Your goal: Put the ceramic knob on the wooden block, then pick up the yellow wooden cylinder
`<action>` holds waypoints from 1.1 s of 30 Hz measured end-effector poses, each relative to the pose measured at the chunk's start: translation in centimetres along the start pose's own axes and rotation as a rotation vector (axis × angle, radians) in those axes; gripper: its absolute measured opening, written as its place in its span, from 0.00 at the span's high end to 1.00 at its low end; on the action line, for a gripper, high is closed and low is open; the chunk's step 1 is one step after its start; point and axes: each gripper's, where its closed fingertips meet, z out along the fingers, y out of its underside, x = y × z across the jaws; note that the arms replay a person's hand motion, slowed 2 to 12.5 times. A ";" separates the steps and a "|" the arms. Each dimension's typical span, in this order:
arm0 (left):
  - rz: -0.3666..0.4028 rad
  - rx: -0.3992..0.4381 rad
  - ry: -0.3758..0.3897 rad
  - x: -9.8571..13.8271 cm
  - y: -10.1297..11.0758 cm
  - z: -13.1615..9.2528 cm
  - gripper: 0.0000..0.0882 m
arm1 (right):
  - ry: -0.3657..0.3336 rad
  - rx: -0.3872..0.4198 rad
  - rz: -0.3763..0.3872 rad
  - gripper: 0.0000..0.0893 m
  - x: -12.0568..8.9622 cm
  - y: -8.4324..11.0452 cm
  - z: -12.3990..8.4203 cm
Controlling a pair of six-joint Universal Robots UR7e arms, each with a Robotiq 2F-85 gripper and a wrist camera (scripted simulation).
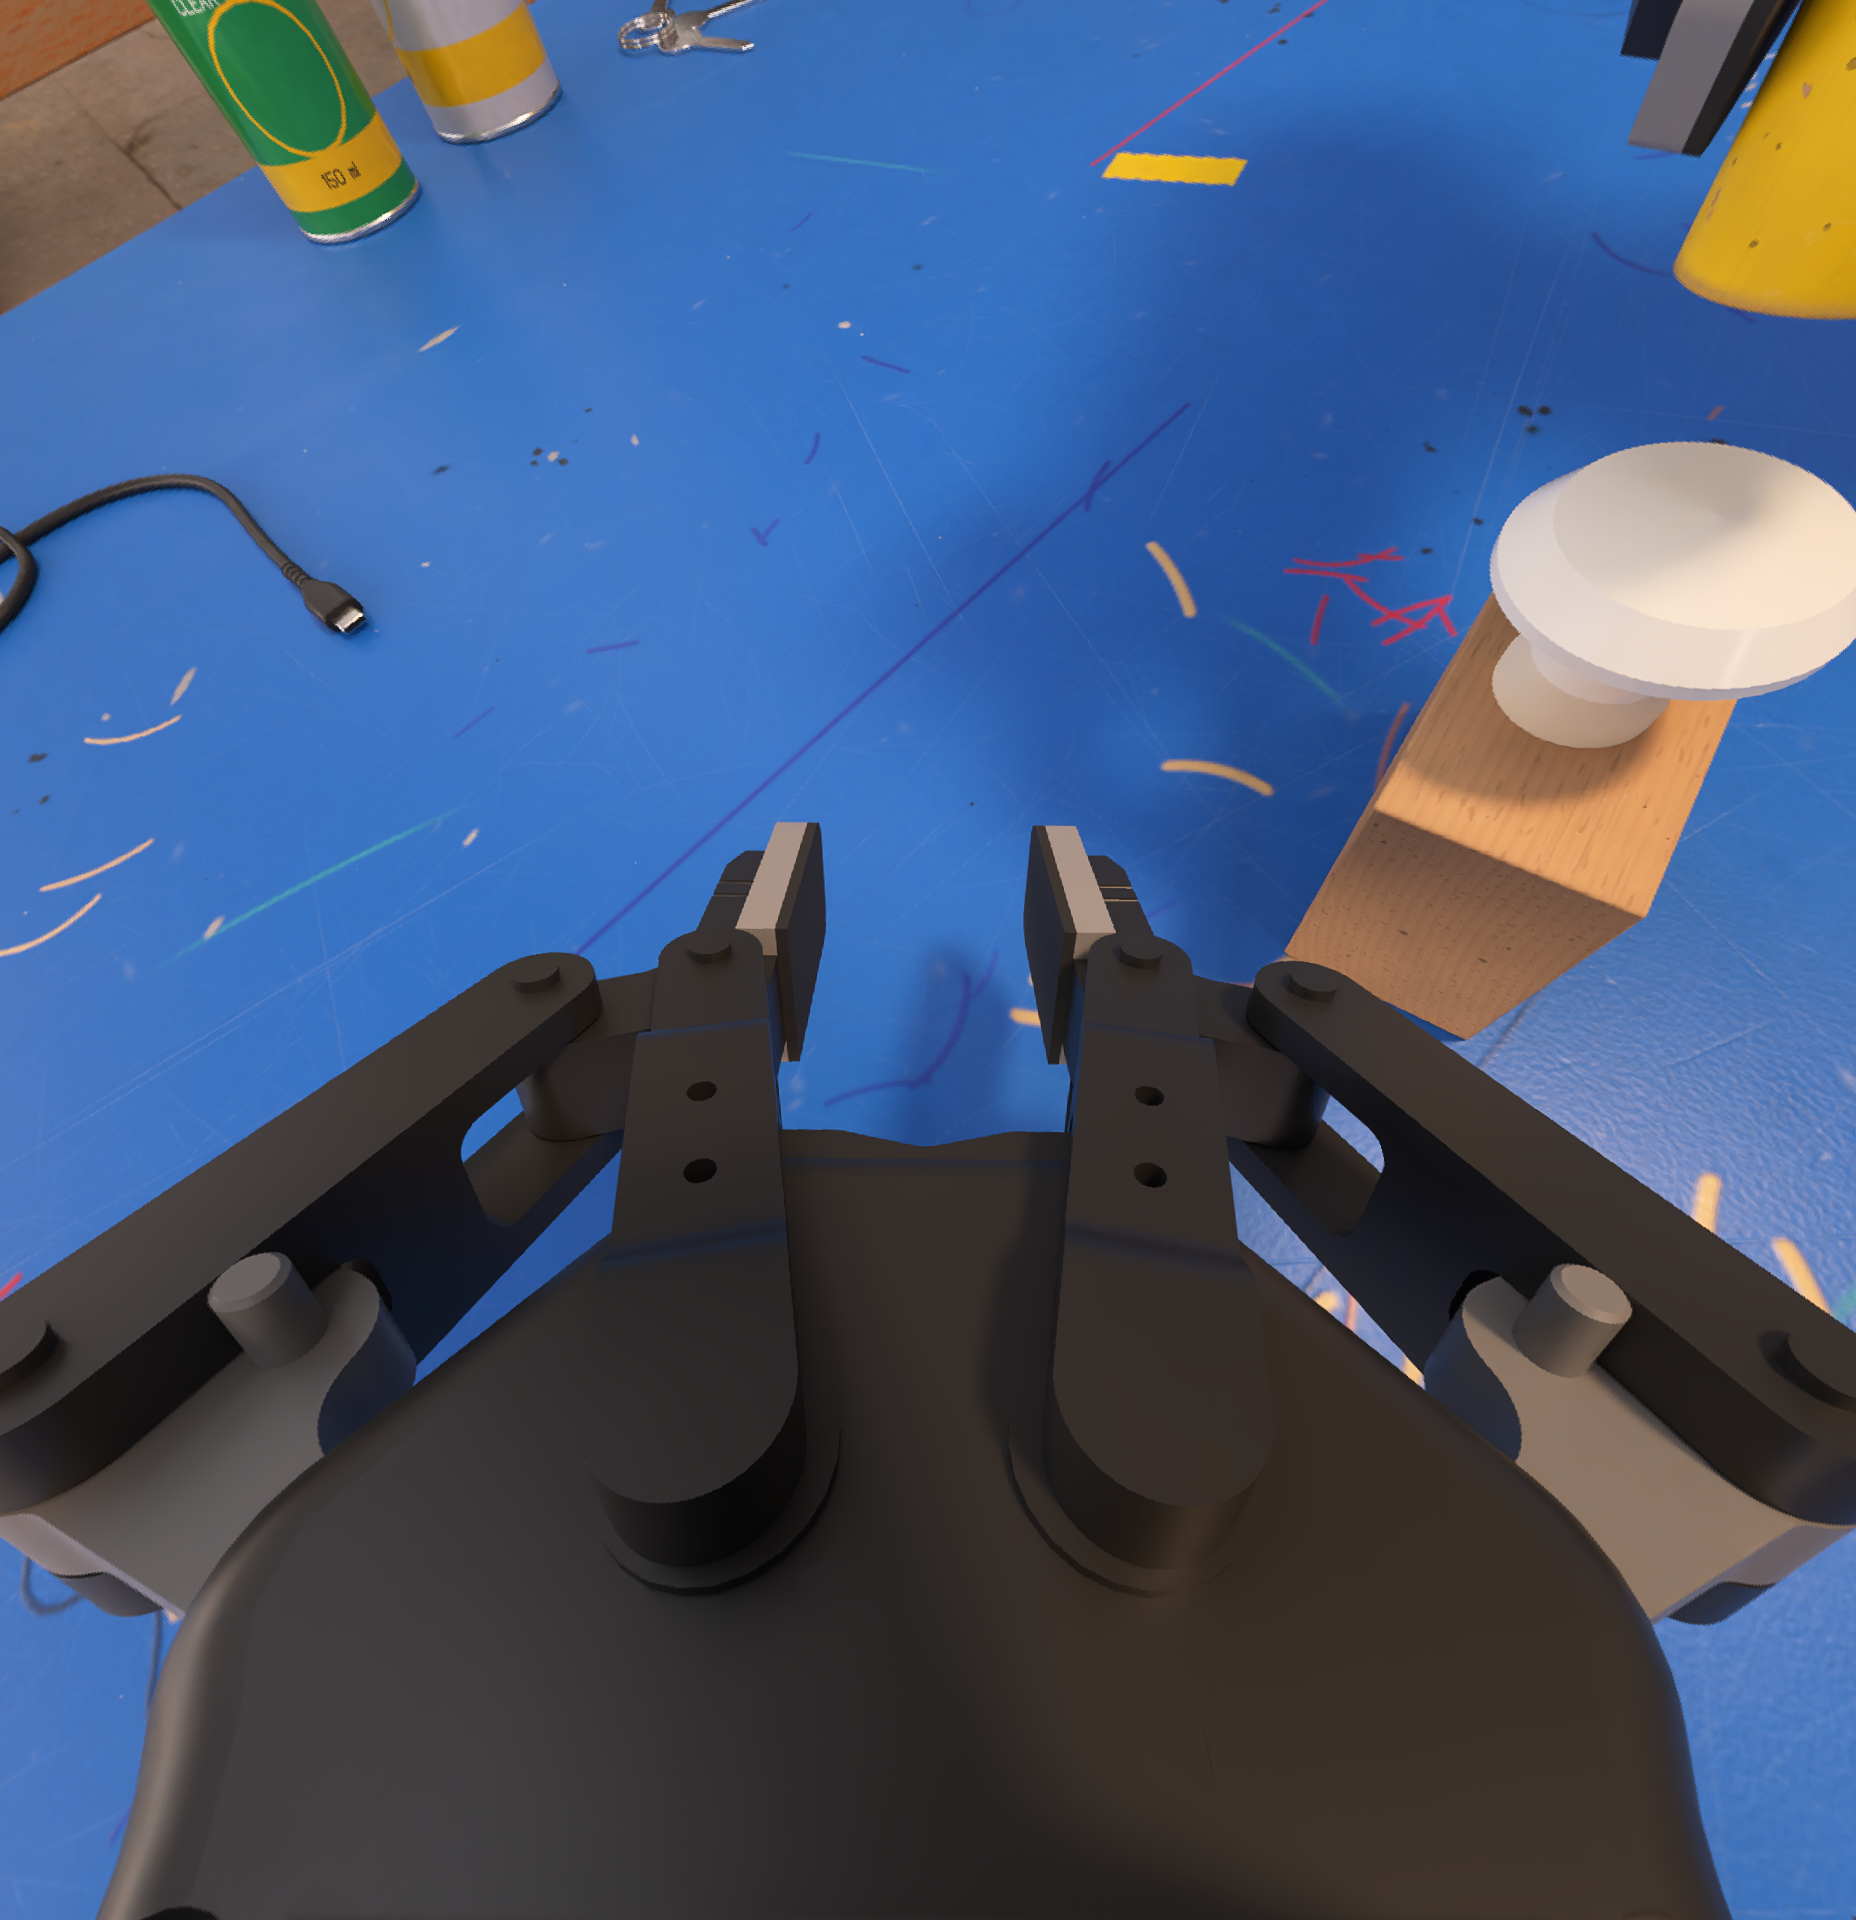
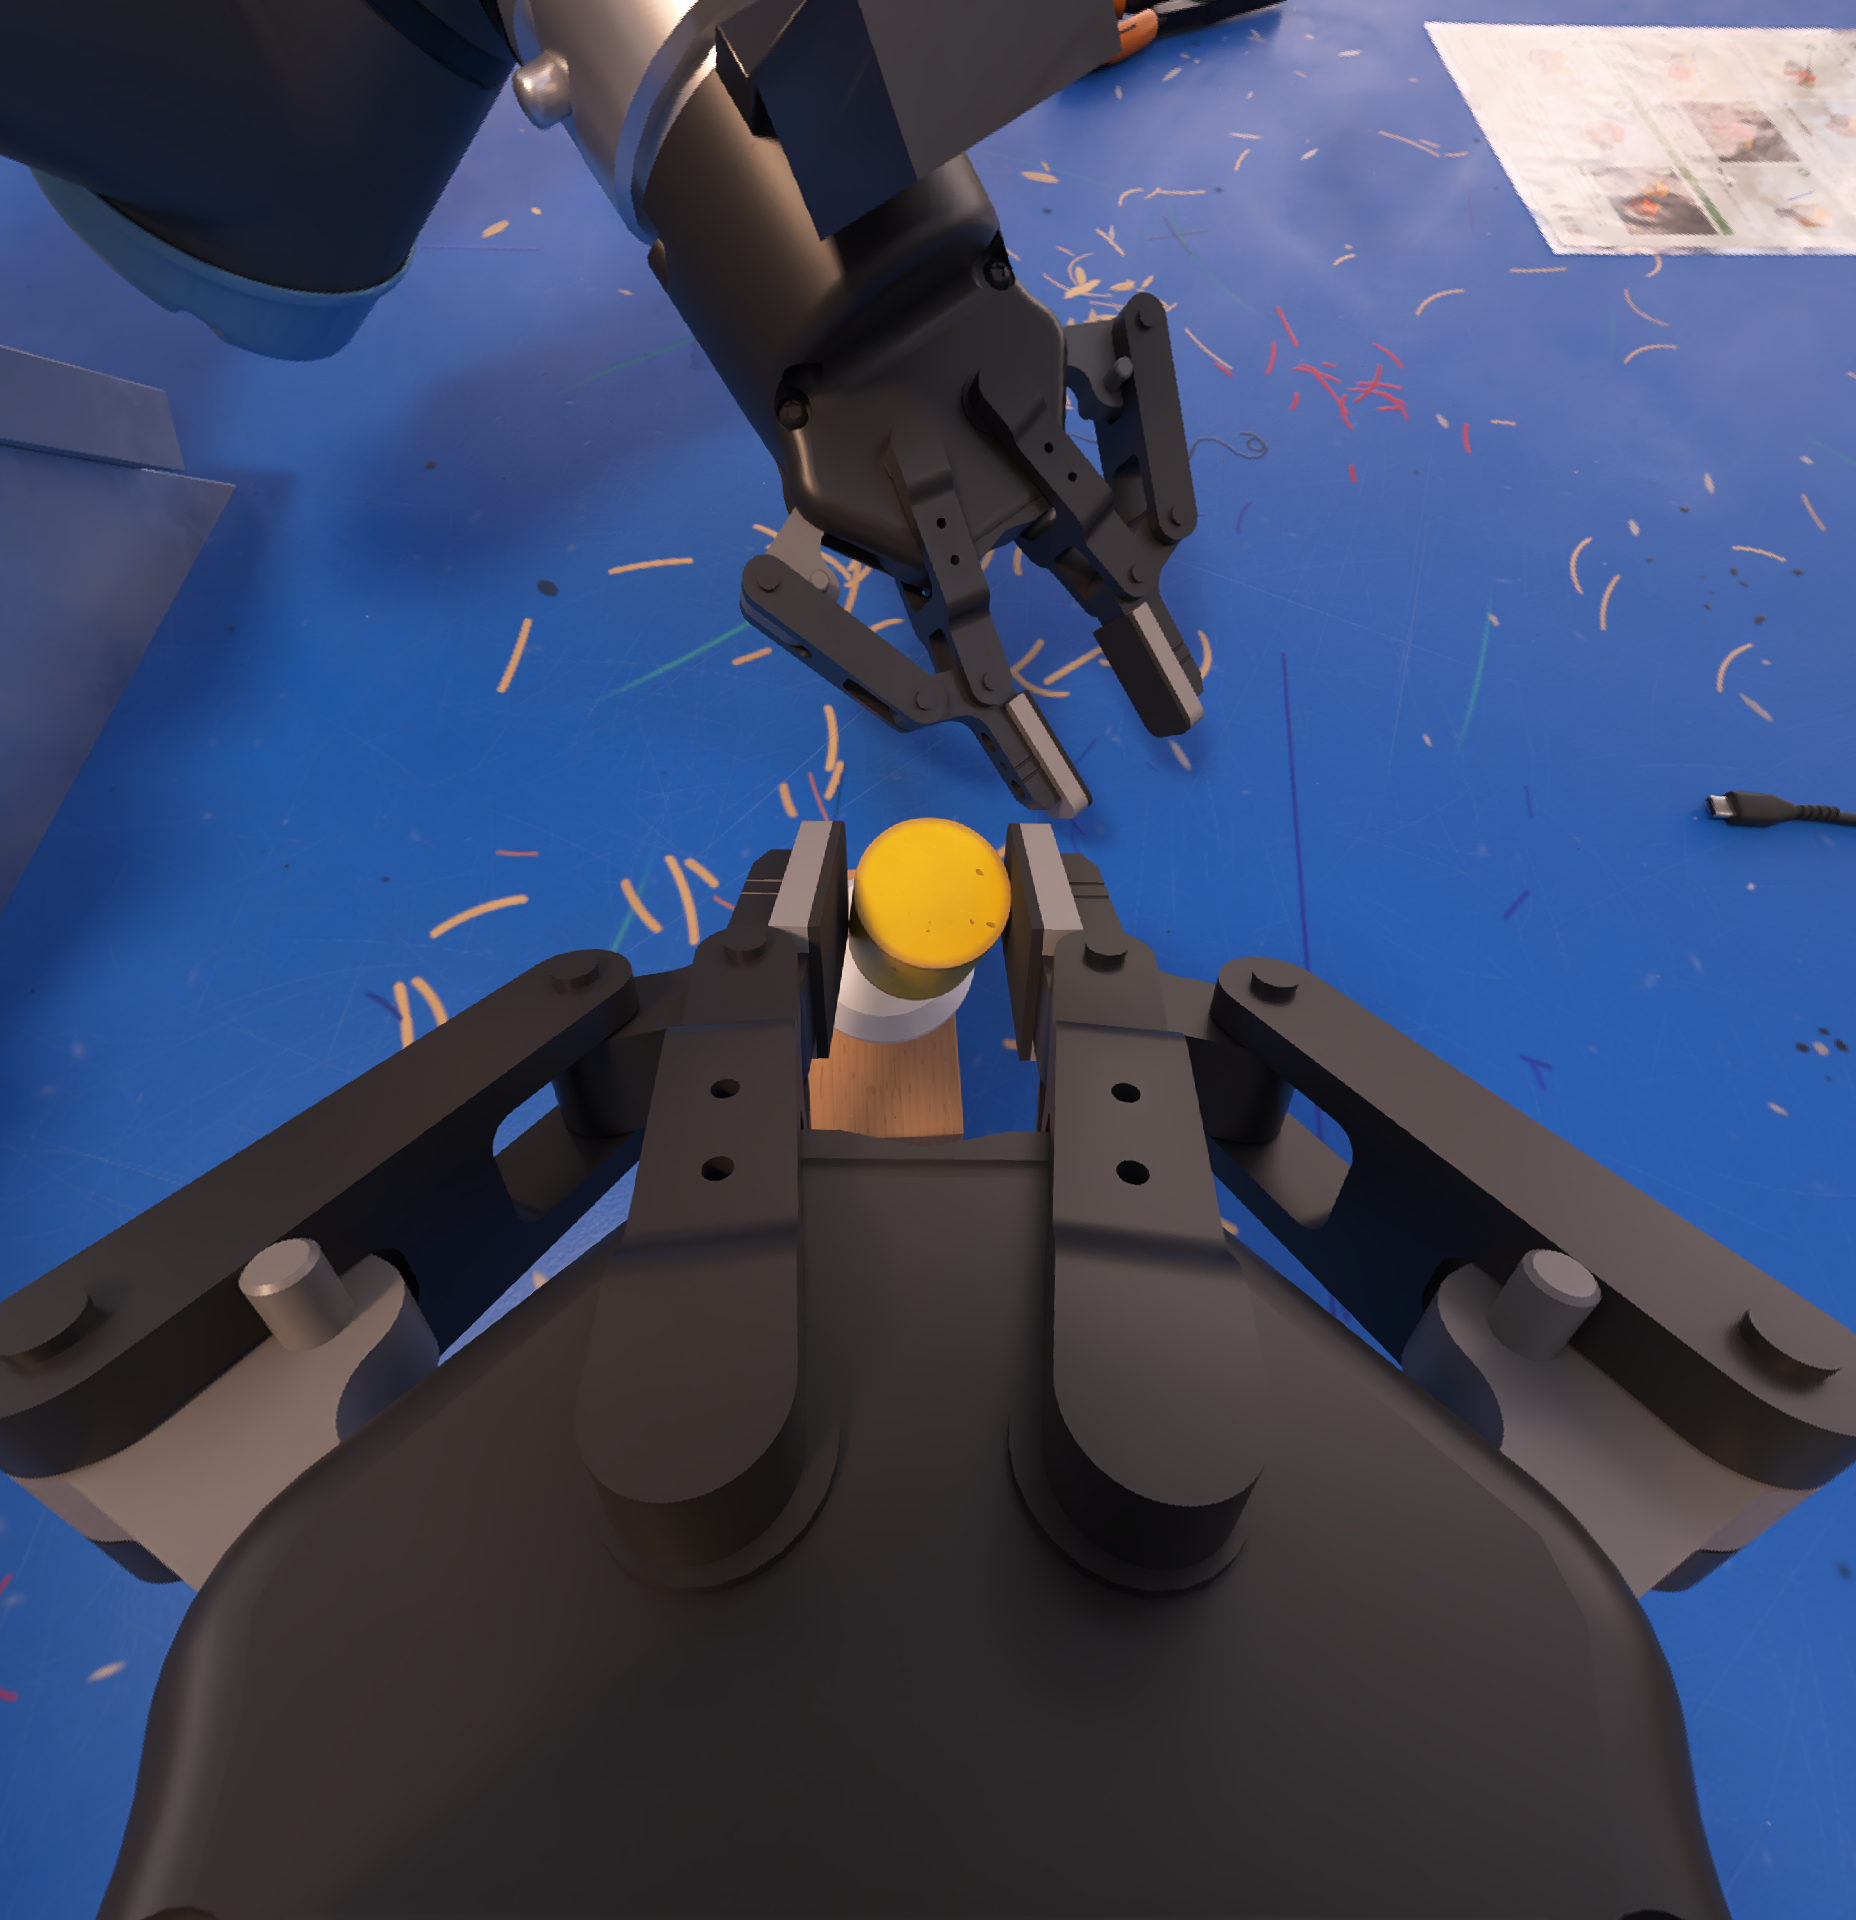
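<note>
White ceramic knob (image 1: 1672, 582) already upright on wooden block (image 1: 1506, 831) beside left tool (image 1: 924, 935), parted and empty; from the right wrist, right tool (image 2: 929, 925) clamping yellow wooden cylinder (image 2: 929, 894), probably raised clear of blue desk (image 2: 1423, 935), apparently needing only steady holding next.

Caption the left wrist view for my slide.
Open left gripper hovers over the table; knob rests on block.

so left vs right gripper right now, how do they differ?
Load: the left gripper holds nothing, while the right gripper has its fingers on either side of the yellow wooden cylinder.
Place: the left one hangs over bare blue table, beside the wooden block that carries the ceramic knob; the right one looks straight down at block and knob.
Both are the same dark two-finger type.
</note>
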 end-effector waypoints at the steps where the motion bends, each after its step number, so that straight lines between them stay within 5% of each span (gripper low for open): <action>1: -0.001 0.000 0.001 0.0 0.0 0.0 0.60 | -0.002 -0.001 0.001 0.70 0.0 0.0 0.0; 33: 0.003 -0.007 0.005 0.1 0.1 0.1 0.60 | -0.004 -0.041 -0.038 0.70 -0.4 0.6 0.6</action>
